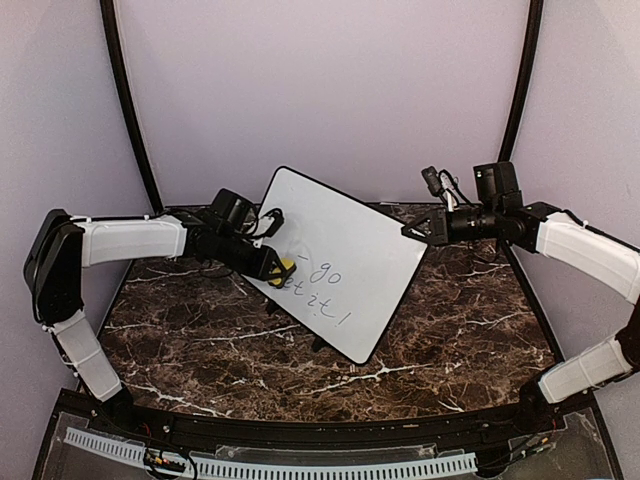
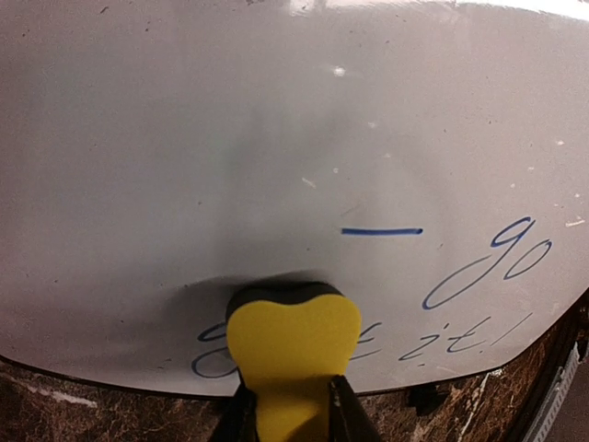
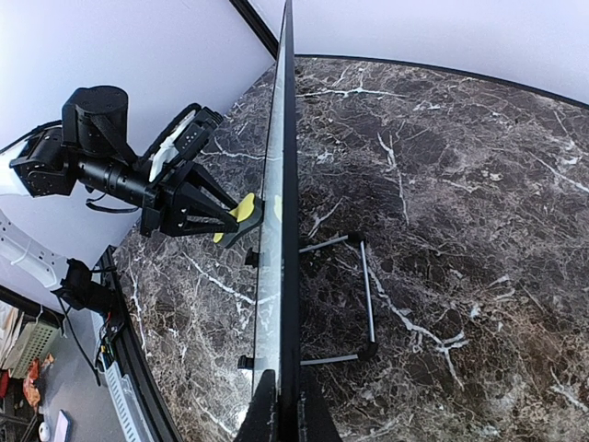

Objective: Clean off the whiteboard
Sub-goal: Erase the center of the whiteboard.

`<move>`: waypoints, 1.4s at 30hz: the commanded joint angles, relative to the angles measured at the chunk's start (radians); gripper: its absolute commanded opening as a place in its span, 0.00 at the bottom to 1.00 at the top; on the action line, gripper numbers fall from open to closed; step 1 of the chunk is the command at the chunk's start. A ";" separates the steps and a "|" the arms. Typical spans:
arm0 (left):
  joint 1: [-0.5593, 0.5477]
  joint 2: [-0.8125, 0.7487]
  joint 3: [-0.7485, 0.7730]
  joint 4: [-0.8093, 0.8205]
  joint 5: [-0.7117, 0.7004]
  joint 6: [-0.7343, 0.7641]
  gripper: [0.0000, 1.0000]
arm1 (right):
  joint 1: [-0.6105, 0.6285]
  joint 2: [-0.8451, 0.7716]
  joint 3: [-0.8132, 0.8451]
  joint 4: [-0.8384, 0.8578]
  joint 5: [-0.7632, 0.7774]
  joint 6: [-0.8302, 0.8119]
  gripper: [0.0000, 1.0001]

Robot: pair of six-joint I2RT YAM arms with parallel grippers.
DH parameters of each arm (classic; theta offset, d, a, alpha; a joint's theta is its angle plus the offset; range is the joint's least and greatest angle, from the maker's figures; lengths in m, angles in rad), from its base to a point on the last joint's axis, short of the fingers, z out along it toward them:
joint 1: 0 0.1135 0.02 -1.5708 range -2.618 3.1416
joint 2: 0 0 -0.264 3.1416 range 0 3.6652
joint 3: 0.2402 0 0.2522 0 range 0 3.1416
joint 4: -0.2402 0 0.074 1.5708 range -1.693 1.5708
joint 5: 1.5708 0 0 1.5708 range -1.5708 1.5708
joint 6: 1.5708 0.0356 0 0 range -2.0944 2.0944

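The whiteboard point(image 1: 345, 255) stands tilted on the marble table, with blue writing "- go" and "it!" point(image 2: 479, 267) on its lower part. My left gripper point(image 1: 268, 262) is shut on a yellow eraser point(image 2: 293, 345). The eraser's dark pad is tilted close to the board point(image 2: 276, 129), over the first word of the lower line. The board face above it is wiped. My right gripper point(image 1: 415, 232) is shut on the board's right edge. In the right wrist view the board shows edge-on point(image 3: 288, 184) between that gripper's point(image 3: 288, 414) fingers, with the eraser point(image 3: 241, 210) close to its left face.
A wire stand point(image 3: 366, 295) props the board from behind on the dark marble table point(image 1: 200, 340). White walls with black corner poles point(image 1: 125, 90) close in the back. A perforated strip point(image 1: 300, 466) runs along the near edge.
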 commanded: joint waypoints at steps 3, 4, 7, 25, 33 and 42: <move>-0.008 0.044 0.140 0.015 0.016 0.010 0.03 | 0.031 0.009 0.002 0.009 -0.048 -0.119 0.00; -0.008 0.052 0.153 0.013 0.017 0.011 0.03 | 0.031 0.008 0.003 0.009 -0.047 -0.119 0.00; -0.008 0.060 0.190 0.006 0.007 0.020 0.03 | 0.032 0.009 0.002 0.008 -0.046 -0.119 0.00; -0.031 -0.005 0.000 0.063 0.032 -0.035 0.03 | 0.033 0.024 0.003 0.013 -0.052 -0.119 0.00; -0.031 0.060 0.163 0.034 0.014 0.003 0.03 | 0.033 0.007 -0.004 0.010 -0.045 -0.118 0.00; -0.032 0.013 0.071 0.034 0.022 -0.015 0.03 | 0.032 0.012 -0.005 0.013 -0.046 -0.119 0.00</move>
